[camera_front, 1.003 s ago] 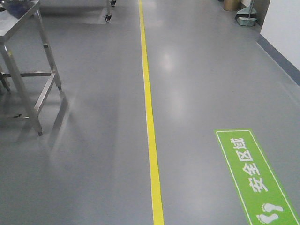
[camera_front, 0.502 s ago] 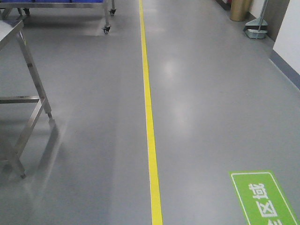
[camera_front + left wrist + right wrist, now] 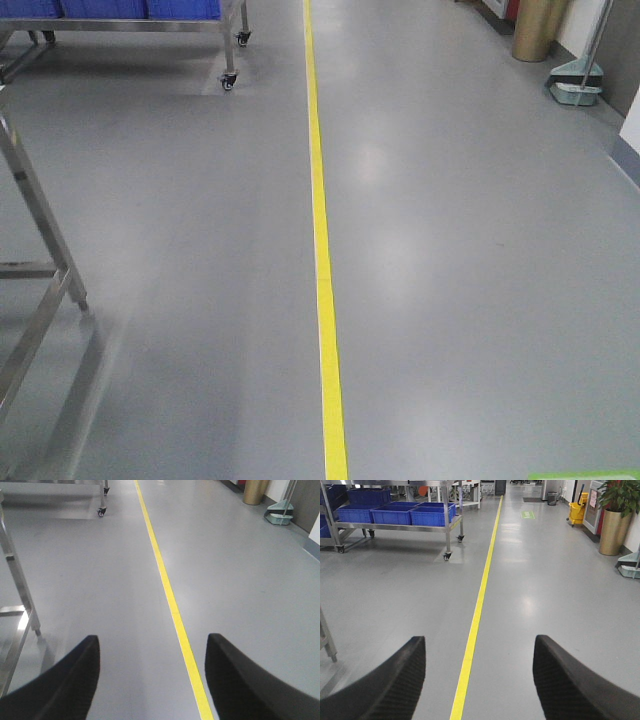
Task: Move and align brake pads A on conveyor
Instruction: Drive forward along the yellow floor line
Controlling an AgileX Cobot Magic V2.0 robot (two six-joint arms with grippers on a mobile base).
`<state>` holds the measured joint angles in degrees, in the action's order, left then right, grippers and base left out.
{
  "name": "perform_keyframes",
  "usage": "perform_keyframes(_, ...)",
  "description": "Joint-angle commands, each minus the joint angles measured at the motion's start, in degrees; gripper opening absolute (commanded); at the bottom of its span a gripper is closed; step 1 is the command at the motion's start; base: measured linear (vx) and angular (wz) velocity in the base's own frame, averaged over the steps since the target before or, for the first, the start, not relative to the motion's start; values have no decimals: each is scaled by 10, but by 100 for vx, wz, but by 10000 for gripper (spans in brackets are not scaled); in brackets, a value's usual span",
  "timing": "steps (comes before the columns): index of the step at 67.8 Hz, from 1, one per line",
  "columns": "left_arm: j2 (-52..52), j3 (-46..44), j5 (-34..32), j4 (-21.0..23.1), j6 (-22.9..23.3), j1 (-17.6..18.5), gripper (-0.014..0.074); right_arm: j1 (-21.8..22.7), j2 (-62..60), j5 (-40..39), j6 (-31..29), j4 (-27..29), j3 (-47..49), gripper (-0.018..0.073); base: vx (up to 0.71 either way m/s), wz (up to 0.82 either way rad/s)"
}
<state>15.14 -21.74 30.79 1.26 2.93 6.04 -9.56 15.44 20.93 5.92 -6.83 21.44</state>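
- We see no pads and no conveyor in any view. All three cameras look along a grey floor (image 3: 480,250) divided by a yellow line (image 3: 322,250).
- The left end effector (image 3: 152,645) is spread wide and empty, with only floor and line showing between its dark fingers.
- The right end effector (image 3: 479,642) is also wide and empty.
- Steel legs (image 3: 40,250) stand at the left edge. Further off, a wheeled cart (image 3: 395,527) carries blue crates (image 3: 430,515). We cannot make out pads on either.
- We judge this to be travel toward the work station, with no grasp begun.
- We expect brake pads to be stiff, flat and dense for their size, so they should not bend or crush under a firm pinch.
- They lie low, so the fingertips will probably have to come right down to the surface.
- Their smooth faces may slip, and a dropped pad could chip at an edge.
- We would grip a pad across its short width, on the two long edges near the middle. That keeps it level and stops it swinging when we turn it to line up with the others.
- We would narrow the opening before descending so we do not nudge neighbouring pads.
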Motion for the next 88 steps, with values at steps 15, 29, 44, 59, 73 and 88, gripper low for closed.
perform_keyframes(15,4,-13,-41,4,0,2,449,2,6,-43,1,-6,15,453,66,-2)
perform_keyframes(29,4,-13,-41,4,0,2,449,2,6,-43,1,-6,15,453,63,2)
perform_keyframes(44,4,-13,-41,4,0,2,449,2,6,-43,1,-6,15,453,62,8)
perform_keyframes(59,4,-13,-41,4,0,2,449,2,6,-43,1,-6,15,453,60,9)
perform_keyframes(73,4,-13,-41,4,0,2,449,2,6,-43,1,-6,15,453,57,9)
perform_keyframes(88,4,-13,-41,4,0,2,449,2,6,-43,1,-6,15,453,53,13)
